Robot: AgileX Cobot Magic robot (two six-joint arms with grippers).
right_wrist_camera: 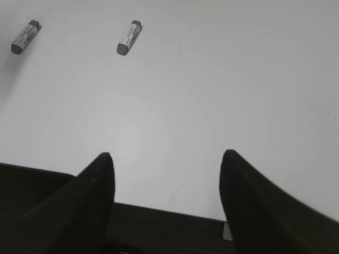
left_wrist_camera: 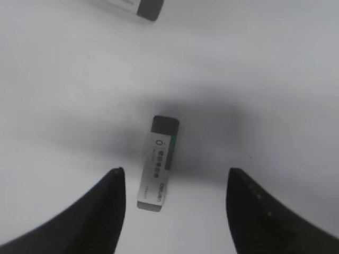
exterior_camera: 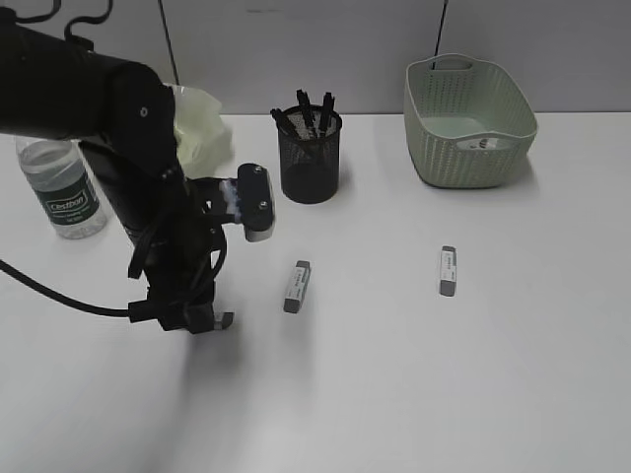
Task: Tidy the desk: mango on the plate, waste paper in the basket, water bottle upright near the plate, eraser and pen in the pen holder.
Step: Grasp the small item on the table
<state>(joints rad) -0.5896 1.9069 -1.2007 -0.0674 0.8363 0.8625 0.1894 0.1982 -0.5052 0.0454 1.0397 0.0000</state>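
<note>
The left gripper [left_wrist_camera: 175,182], jaws spread, hovers over the eraser [left_wrist_camera: 158,163] lying flat on the desk [left_wrist_camera: 275,79]. Probably light and stiff; pinch across its long sides at mid-length.

The near half of the desk [exterior_camera: 414,394] is bare, with open passage from the right. Two erasers lie flat mid-table: the left eraser [exterior_camera: 297,286] just right of the left gripper [exterior_camera: 212,320], the right eraser [exterior_camera: 448,270] well apart from it, with a clear lane between them. Along the far edge stand the water bottle [exterior_camera: 64,192] at left, the pen holder [exterior_camera: 310,155] in the middle and the basket [exterior_camera: 468,123] at right. The left arm [exterior_camera: 148,187] blocks the left side
</note>
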